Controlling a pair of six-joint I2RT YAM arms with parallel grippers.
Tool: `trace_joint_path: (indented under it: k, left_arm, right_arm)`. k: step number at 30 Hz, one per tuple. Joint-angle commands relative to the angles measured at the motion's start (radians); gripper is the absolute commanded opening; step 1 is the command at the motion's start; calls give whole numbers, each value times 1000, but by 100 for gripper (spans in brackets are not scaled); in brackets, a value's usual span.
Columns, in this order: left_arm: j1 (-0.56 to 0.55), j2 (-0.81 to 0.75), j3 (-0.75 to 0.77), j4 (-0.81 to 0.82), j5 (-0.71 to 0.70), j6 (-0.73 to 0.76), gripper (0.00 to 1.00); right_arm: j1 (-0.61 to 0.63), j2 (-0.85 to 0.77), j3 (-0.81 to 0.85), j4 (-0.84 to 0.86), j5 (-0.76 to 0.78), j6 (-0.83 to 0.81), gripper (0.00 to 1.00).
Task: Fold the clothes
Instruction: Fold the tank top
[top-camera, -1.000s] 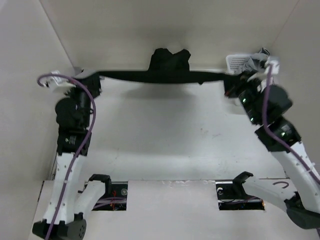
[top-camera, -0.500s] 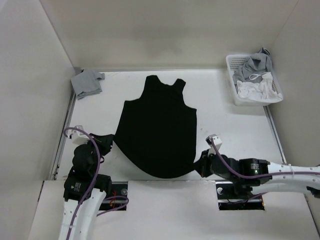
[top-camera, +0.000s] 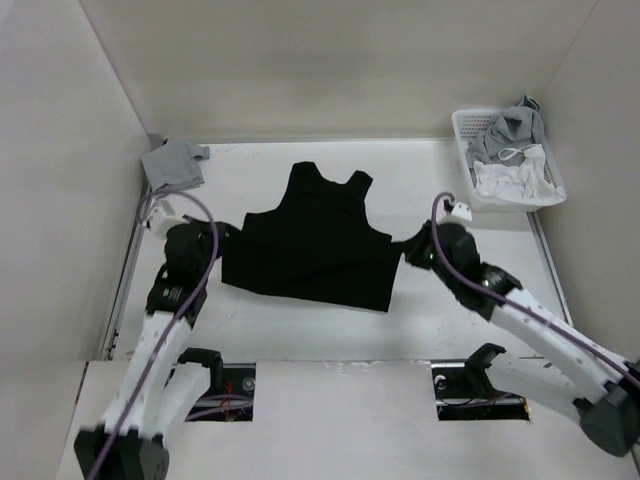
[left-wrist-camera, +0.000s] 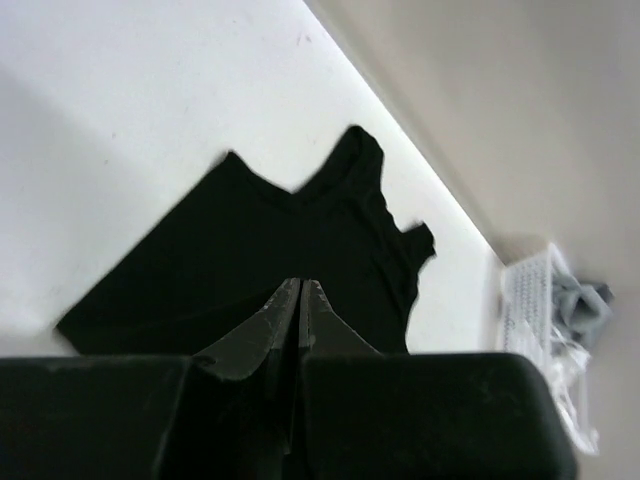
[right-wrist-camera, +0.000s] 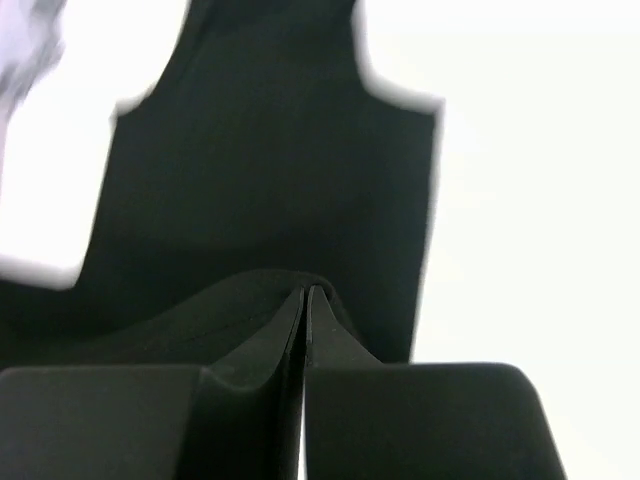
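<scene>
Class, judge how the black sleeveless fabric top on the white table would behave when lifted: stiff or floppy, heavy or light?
Probably floppy: the black sleeveless fabric top sags in a curve up to the shut right gripper. Likely light: small pinches by it and the left gripper hold its edge up. Pushed, it would probably bunch rather than slide.

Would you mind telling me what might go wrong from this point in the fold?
The left fingers and right fingers seem shut on side edges of the black garment; an uneven release could leave the fold crooked. Its near edge slants across the table, so the next fold may inherit that skew. Its right side looks pulled to a point, which may wrinkle.
</scene>
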Motion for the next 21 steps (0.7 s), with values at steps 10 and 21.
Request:
trace_joint_path:
  k: [10, 21]
  left_arm:
    - [19, 1080, 601, 575, -64, 24, 2]
    - [33, 1066, 449, 583, -34, 28, 38]
  right_arm:
    - [-533, 772, 567, 393, -461, -196, 0]
    - [-512, 990, 660, 357, -362, -181, 55]
